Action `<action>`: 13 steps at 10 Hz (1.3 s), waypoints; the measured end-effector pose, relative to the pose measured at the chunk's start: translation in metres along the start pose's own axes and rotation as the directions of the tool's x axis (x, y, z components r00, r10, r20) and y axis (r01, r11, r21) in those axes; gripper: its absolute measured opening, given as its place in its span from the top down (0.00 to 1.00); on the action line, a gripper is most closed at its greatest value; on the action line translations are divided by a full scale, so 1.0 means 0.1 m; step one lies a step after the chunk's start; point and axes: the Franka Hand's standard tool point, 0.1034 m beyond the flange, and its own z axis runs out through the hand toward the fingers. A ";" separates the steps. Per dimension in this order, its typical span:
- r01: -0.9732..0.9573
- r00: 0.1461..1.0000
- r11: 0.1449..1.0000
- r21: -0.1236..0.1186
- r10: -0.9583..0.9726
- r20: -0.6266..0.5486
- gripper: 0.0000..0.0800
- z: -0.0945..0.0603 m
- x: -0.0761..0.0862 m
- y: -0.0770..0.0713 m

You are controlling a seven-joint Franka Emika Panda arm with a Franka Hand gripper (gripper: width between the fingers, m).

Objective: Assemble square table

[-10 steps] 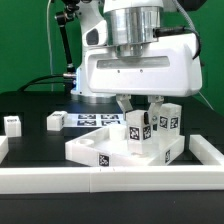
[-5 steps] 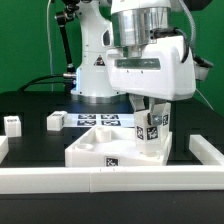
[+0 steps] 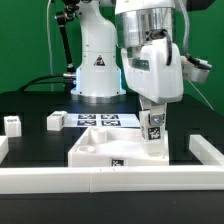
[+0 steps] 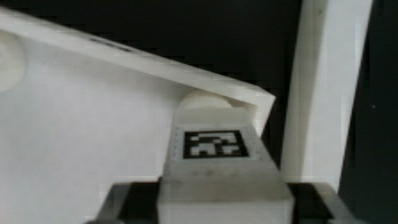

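Observation:
The white square table top [image 3: 100, 147] lies flat, rim up, with tags on its side. My gripper [image 3: 153, 108] is shut on a short white tagged leg [image 3: 155, 128] that stands upright at the top's corner on the exterior view's right. In the wrist view the leg [image 4: 215, 143] runs out from between my dark fingers [image 4: 139, 203], and its far end meets the top's corner [image 4: 107, 110]. Two loose tagged legs [image 3: 12, 124] [image 3: 56, 120] lie on the black table at the exterior view's left.
A long white rail [image 3: 100, 181] runs along the front, and a white block [image 3: 205, 150] stands at the exterior view's right. The marker board [image 3: 100, 119] lies behind the top. The robot base [image 3: 98, 60] stands at the back. In the wrist view a white rail [image 4: 320, 70] passes beside the corner.
The hand has turned about its axis and its housing has swung toward the exterior view's right. The held leg has stayed at the top's right corner.

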 end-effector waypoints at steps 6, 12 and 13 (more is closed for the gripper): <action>0.346 0.938 0.938 0.007 -0.346 -0.004 0.19 0.01 -0.09 -0.01; 0.759 0.651 0.651 0.004 -0.759 -0.007 0.19 0.00 -0.10 -0.02; 0.807 0.590 0.590 0.004 -0.807 -0.007 0.19 0.00 -0.11 -0.02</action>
